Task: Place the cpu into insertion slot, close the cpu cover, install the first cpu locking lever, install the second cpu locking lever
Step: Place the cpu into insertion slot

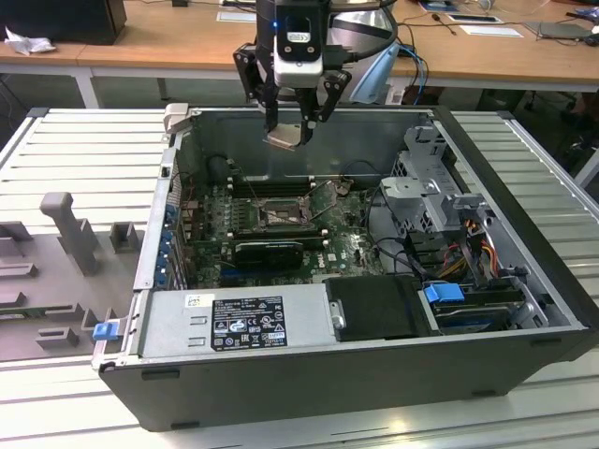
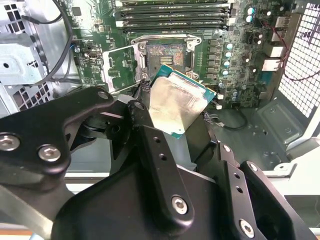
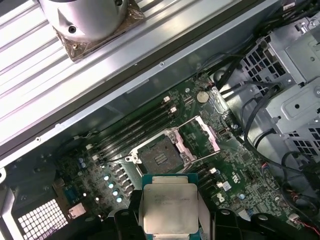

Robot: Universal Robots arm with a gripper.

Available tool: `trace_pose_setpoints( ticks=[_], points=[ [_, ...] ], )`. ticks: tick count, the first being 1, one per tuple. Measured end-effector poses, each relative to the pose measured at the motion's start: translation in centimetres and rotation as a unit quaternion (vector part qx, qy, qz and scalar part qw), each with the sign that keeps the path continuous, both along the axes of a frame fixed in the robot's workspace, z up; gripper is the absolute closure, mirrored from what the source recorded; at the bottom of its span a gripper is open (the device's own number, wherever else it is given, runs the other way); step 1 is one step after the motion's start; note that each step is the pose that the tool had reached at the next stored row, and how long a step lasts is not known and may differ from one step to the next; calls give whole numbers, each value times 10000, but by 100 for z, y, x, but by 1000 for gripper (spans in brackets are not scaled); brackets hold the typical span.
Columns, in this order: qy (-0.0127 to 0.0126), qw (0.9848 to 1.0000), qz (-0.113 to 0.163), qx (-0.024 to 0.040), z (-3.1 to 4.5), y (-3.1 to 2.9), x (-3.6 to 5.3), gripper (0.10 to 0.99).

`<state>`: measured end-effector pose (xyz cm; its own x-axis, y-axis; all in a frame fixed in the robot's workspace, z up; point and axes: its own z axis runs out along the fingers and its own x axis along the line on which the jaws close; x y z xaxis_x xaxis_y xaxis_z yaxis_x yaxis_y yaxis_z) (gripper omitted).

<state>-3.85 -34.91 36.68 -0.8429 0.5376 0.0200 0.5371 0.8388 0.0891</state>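
My gripper (image 1: 291,131) hangs above the open computer case, shut on the cpu (image 1: 288,137), a small square chip with a pale metal top. Both wrist views show the cpu (image 2: 177,105) (image 3: 170,207) pinched by its edges between the black fingers (image 2: 150,135). The insertion slot (image 1: 281,211) lies well below on the green motherboard, its contact field (image 2: 167,55) (image 3: 160,156) uncovered. The cpu cover (image 2: 120,67) (image 3: 202,137) is swung up and stands open beside the slot. The chip is tilted and clear of the board.
Long memory slots (image 1: 267,185) run behind the socket and a black graphics card (image 1: 269,251) lies in front. A power supply (image 1: 234,323), drive cage (image 1: 430,187) and cables (image 1: 468,253) crowd the case. A grey fixture tray (image 1: 56,271) sits at the exterior view's left.
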Motion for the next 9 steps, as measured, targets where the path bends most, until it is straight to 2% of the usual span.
trace_pose_setpoints(
  ticks=[9],
  points=[
    [0, 9996, -269, 0, 0, 0, 0, 557]
  ],
)
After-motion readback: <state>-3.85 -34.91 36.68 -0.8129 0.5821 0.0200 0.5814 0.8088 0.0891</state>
